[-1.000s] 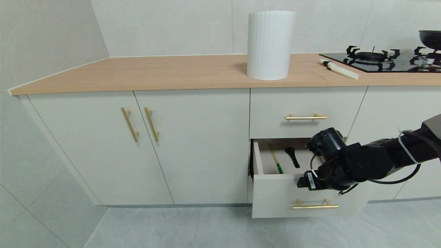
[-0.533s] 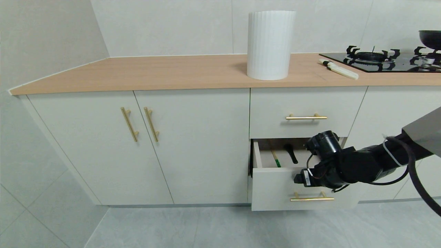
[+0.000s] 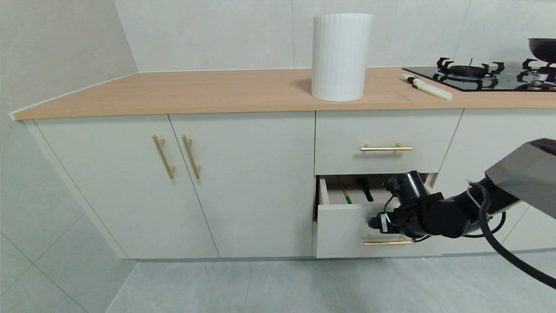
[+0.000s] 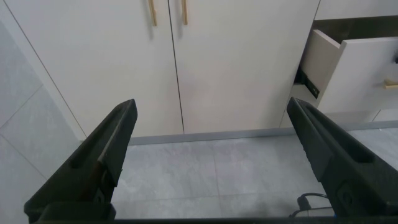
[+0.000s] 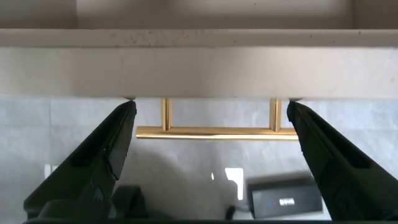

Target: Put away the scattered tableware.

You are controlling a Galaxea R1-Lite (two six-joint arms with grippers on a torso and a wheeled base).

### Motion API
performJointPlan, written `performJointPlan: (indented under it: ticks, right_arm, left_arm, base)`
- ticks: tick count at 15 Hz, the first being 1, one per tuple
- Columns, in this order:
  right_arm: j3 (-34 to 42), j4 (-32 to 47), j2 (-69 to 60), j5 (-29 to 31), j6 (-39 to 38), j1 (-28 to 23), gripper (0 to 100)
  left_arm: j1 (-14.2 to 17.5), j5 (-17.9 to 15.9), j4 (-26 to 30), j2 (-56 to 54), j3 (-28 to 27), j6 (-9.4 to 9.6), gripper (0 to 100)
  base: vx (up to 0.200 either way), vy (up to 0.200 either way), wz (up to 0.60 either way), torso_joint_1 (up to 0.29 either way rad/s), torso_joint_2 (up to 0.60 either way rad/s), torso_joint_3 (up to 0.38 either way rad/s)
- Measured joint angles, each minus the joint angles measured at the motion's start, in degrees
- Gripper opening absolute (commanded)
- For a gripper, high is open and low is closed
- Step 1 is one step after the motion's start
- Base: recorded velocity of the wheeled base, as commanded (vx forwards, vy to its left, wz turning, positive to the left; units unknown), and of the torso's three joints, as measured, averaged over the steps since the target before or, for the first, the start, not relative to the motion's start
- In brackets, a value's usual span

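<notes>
Drawer [image 3: 343, 230] ajar; black utensil [image 3: 364, 190], green-tipped chopsticks [image 3: 346, 197] inside

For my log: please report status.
Right hand open, against pale lower drawer front. Drawer ajar, black long-handled spoon inside. Left hand open, empty. No obstacle seen.

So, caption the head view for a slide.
Right end effector at the part-open lower drawer, utensils inside.

The right gripper [image 5: 209, 104] holds its black fingers [image 5: 106, 155] wide apart, tips at the edge of the pale drawer front [image 5: 199, 62]. Between them, at the frame's centre, a gold bar handle [image 5: 214, 132] sits on two posts.
</notes>
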State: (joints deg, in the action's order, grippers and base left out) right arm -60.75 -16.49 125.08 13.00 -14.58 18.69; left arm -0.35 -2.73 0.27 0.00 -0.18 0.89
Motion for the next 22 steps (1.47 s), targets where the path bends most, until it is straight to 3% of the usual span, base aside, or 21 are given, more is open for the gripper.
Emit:
performJointPlan:
  ticks: [7,16,22]
  right_arm:
    - [0.2,-8.0,3.8,3.1,0.0,0.0,100]
    - [0.0,-27.1,10.8,7.2,0.3,0.0,100]
    - [-1.6,-33.0,13.5,8.0,0.4,-0.1,100]
  left_arm:
    - [0.0,0.0,0.0,0.0,0.0,0.0,100]
    - [0.0,0.0,0.0,0.0,0.0,0.0,100]
    - [0.0,0.0,0.0,0.0,0.0,0.0,100]
  base:
    - [0.0,0.0,0.0,0.0,0.0,0.0]
    - [0.0,0.0,0.0,0.0,0.0,0.0]
    - [0.0,0.0,0.0,0.0,0.0,0.0]
